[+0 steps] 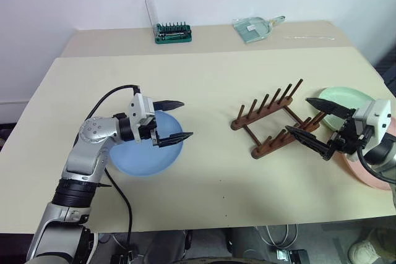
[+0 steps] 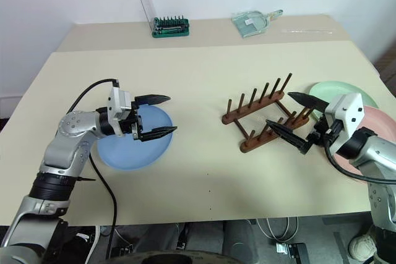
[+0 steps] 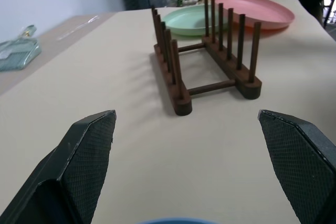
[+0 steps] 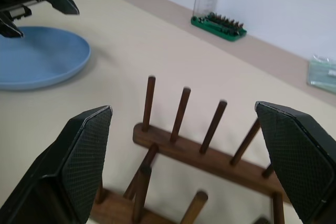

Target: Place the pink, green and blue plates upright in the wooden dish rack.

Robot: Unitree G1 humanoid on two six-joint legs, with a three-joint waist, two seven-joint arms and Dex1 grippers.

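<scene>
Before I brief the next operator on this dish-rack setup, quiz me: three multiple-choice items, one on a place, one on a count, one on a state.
1. Where does the blue plate lie?
A. Under the left gripper
B. In the rack
C. Atop the pink plate

2. How many plates stand in the wooden dish rack?
A. Two
B. One
C. None

3. How is the right gripper?
A. Shut on the green plate
B. Open, holding nothing
C. Shut on a peg

Answers: 1 A, the open left gripper hovers over it. 2 C, every peg is bare; the green plate and pink plate lie flat beyond it. 3 B, its fingers spread wide beside the rack.
</scene>
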